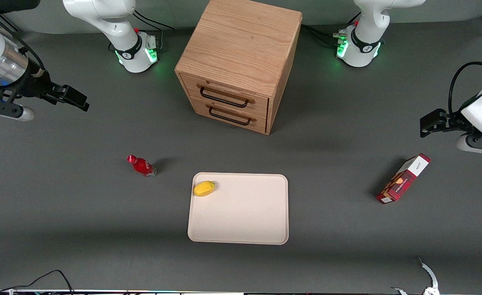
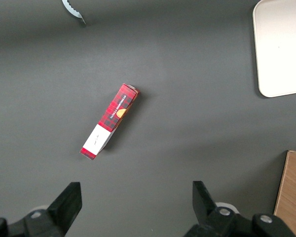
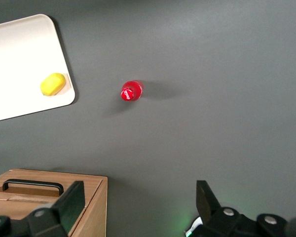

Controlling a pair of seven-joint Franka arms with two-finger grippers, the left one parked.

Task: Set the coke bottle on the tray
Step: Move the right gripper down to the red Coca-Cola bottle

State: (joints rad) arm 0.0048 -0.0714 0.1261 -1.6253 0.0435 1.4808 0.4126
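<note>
Standing upright on the bare table [image 1: 60, 213], the bottle [image 1: 142, 166] sat just beside the tray [image 1: 245, 221], apart from its rim and level with the corner that held the yellow fruit [image 1: 204, 188]. From the right wrist view the bottle [image 3: 131, 91] showed cap-up, which suggested the camera looked almost straight down on it and that a grasp from above around the neck or body would suit.

Nothing lay between the gripper [image 1: 71, 98] and the bottle; its fingers [image 3: 69, 205] were spread wide with no object between them, and they hung well apart from the bottle, high above the table toward the working arm's end. That raised, open pose looked like a start position, so the reach had not yet begun.

Most of the tray was bare, leaving plenty of room away from the fruit for setting the bottle down. The cabinet [image 1: 236, 61] stood farther from the front camera than the tray, and the carton [image 1: 403, 179] lay toward the parked arm's end, both out of the likely path.
</note>
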